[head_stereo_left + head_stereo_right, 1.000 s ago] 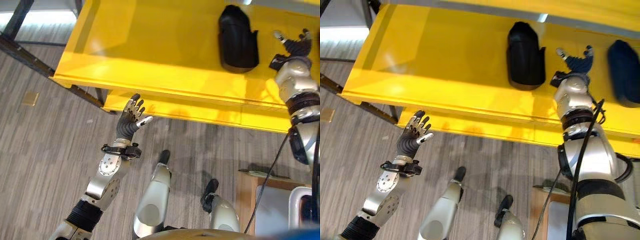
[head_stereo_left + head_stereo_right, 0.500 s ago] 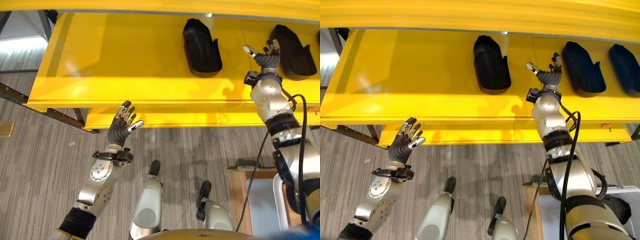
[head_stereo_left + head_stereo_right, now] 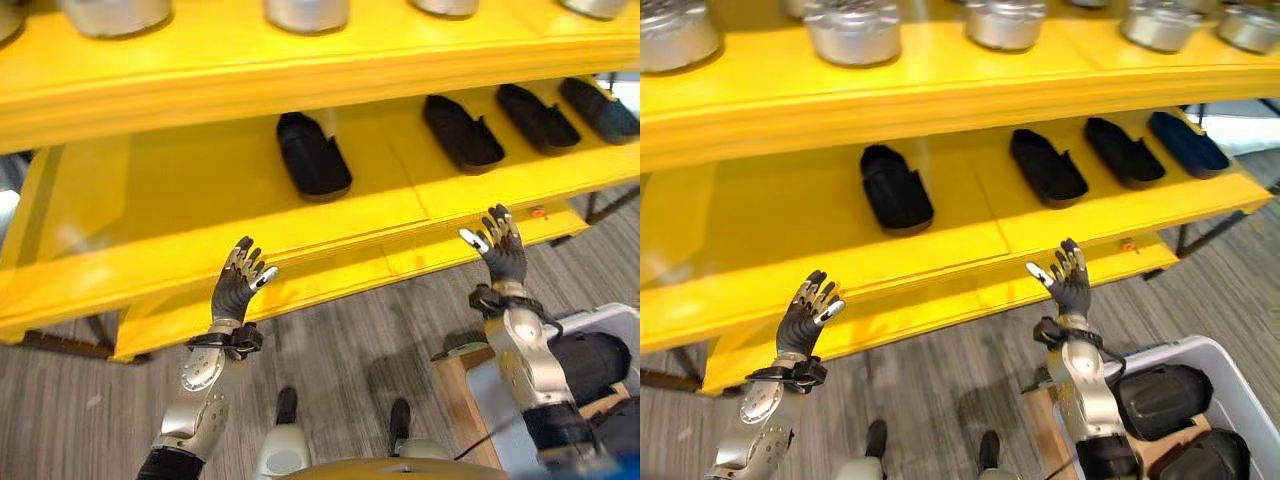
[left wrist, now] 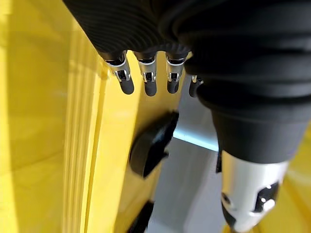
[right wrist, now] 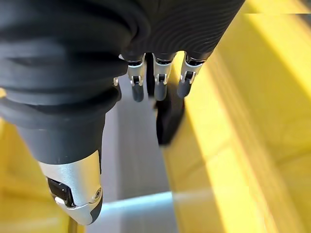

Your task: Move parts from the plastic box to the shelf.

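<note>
The yellow shelf (image 3: 940, 255) carries four dark parts (image 3: 896, 188) in a row, and the view now takes in the plastic box (image 3: 1230, 372) at lower right with more parts (image 3: 1162, 398) inside. The right hand (image 3: 1071, 285) has drawn back off the shelf to its front edge, so that placement looks finished. Both it and the left hand (image 3: 805, 315) hang with fingers (image 5: 161, 81) released, empty, well apart from every part.

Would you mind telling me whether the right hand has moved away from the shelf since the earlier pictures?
Yes. The right hand has drawn back off the yellow shelf; it was over the shelf board beside a black part, and is now in front of its edge, open.
</note>
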